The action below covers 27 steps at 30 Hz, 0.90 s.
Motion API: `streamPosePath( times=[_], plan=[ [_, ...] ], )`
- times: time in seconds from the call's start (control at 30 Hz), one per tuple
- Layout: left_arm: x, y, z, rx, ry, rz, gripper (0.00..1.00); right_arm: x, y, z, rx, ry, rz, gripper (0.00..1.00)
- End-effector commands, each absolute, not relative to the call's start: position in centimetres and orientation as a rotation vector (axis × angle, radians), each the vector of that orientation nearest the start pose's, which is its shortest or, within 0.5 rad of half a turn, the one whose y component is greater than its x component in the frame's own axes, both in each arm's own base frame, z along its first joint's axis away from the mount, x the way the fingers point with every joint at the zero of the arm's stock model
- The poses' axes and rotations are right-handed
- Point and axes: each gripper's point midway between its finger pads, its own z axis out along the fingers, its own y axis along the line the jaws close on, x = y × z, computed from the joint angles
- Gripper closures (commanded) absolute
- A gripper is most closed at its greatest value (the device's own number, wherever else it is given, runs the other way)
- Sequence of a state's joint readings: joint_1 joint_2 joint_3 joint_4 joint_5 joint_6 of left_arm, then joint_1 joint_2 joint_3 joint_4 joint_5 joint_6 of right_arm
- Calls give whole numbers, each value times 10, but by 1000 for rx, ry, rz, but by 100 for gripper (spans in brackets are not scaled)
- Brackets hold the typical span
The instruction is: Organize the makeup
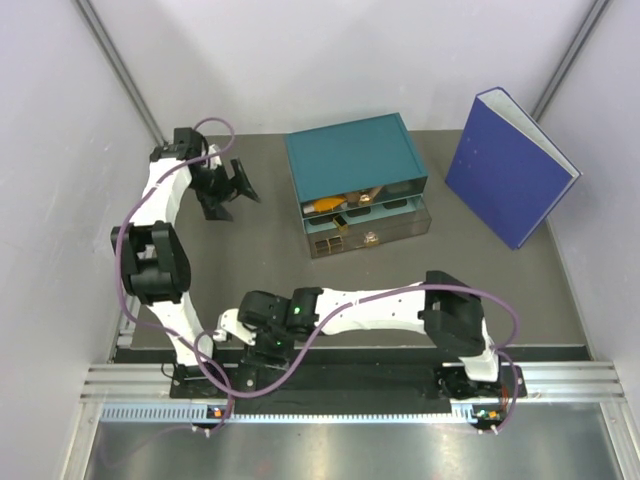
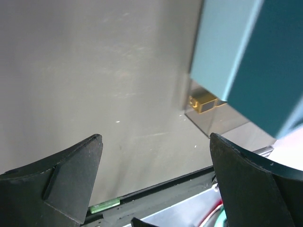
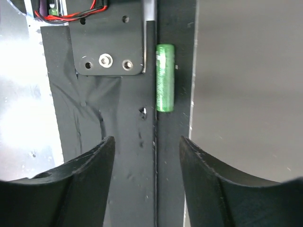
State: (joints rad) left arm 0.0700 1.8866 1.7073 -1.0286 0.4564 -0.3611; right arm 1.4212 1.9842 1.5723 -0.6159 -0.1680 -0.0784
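Green capsule [image 3: 165, 78]: on black strip [image 3: 177, 28], surface's near edge.
Right hand [image 3: 147, 146]: fingers apart, empty, just short of capsule.
Left hand [image 2: 155, 142]: wide open beside teal drawer box [image 1: 350, 155].
Blue binder [image 1: 505, 175]: right of box.

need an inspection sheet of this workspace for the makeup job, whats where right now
surface: grey matte tabletop, black base strip along near edge
job's things: small green capsule-shaped piece lying on the strip; orange tube in a clear drawer of the teal drawer box
clutter: big blue binder standing back right
grippers: left gripper open, empty, beside the box; right gripper open, empty, green piece just ahead of its fingers
cables: purple cables looping along both arms
surroundings: white enclosure walls
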Motion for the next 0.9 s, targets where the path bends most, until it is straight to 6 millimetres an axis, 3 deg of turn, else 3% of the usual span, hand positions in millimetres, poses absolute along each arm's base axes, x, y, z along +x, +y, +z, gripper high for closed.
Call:
streamPosePath(
  times=[0.0, 0.3, 0.43, 0.7, 0.87],
  plan=[
    [388, -45, 170, -531, 2671, -753, 1, 35, 491, 80, -1908, 1863, 701, 46],
    [383, -17, 181, -597, 2595, -802, 1, 50, 501, 59, -1766, 1828, 689, 54],
    [382, -17, 185, -588, 2587, -809, 1, 51, 507, 46, -1756, 1845, 684, 64],
    [376, -19, 184, -586, 2593, -807, 1, 46, 515, 44, -1737, 1849, 747, 64],
    [375, -18, 187, -584, 2583, -802, 1, 43, 514, 31, -1755, 1869, 745, 64]
  ],
)
